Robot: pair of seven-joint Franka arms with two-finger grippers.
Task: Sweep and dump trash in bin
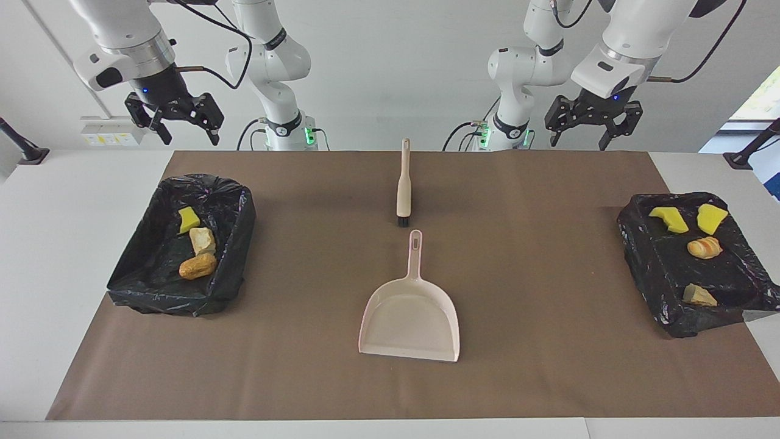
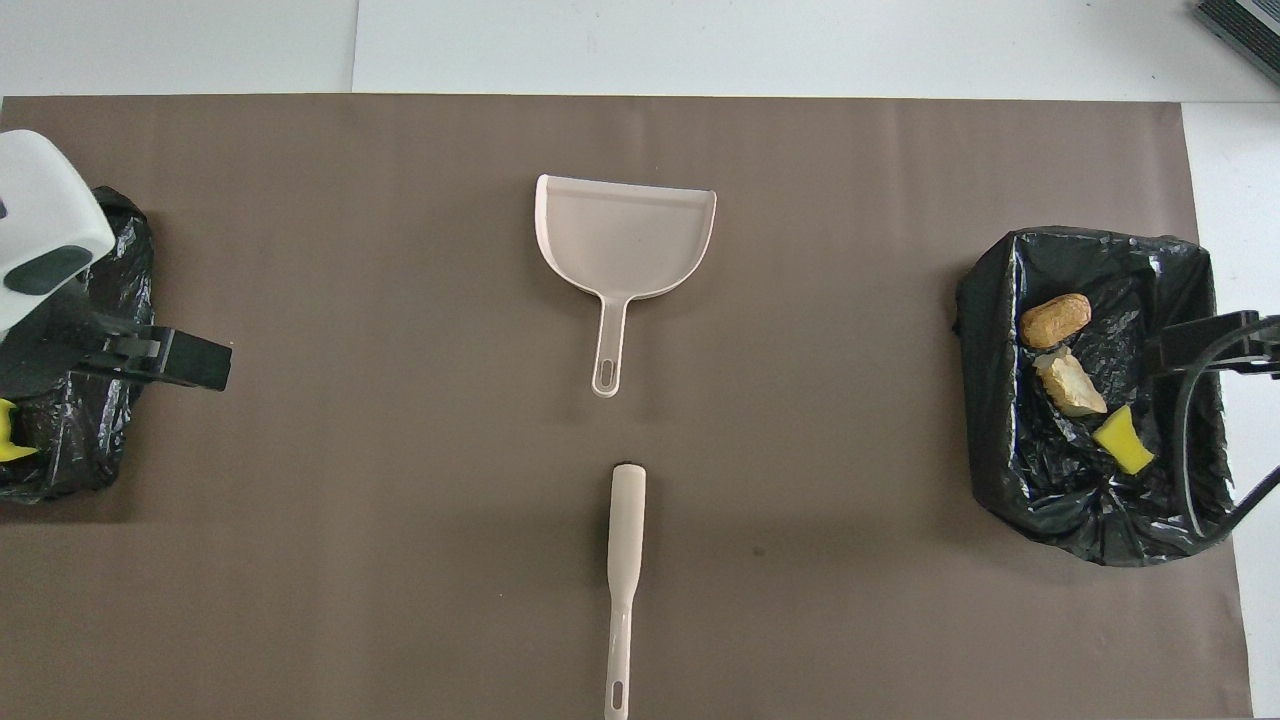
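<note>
Brown paper [image 1: 548, 366] covers the table, and both arms hang raised at the robots' edge, the task apparently finished. Toward the right arm's end a black-lined bin [image 1: 146, 292] holds three trash pieces [image 1: 197, 266]; the bin [image 1: 664, 311] at the left arm's end holds four [image 1: 704, 247]. Midway between them the pink dustpan [image 1: 409, 317] lies empty, with the brush [image 1: 403, 186] nearer the robots. The left gripper [image 1: 592, 122] and right gripper [image 1: 177, 121] are both spread and hold nothing.
</note>
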